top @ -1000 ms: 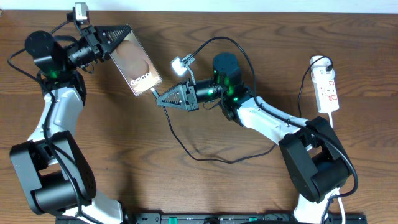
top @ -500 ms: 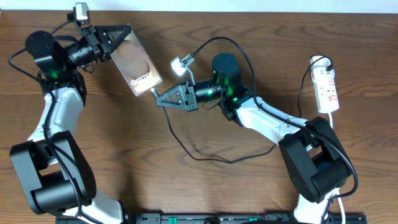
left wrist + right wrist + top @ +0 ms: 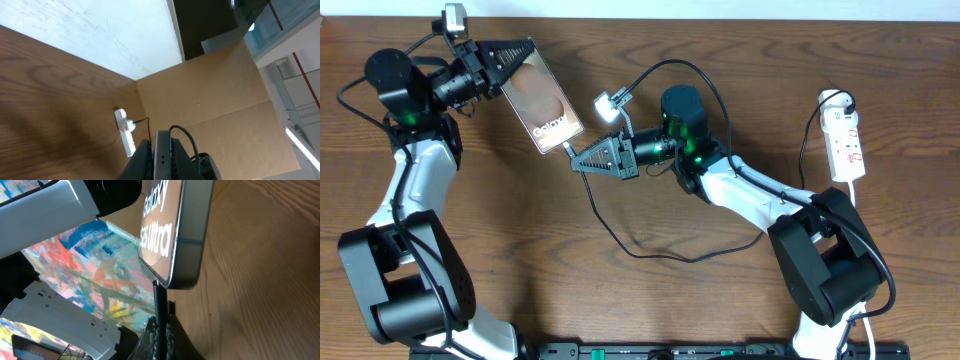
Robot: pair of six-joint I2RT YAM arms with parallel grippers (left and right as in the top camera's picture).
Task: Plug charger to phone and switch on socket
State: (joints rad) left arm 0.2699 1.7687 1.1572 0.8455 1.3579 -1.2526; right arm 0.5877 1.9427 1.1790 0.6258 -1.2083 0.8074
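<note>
left gripper: jaws clenched on phone, far end, held tilted | right gripper: jaws clamped on charger tip, touching phone's lower edge, seating in port hidden | socket: far right of table, switch position unreadable

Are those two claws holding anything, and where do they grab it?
The left gripper holds the phone by the end away from its lettering. The right gripper pinches the charger just behind its plug tip, which meets the phone's lettered end.
</note>
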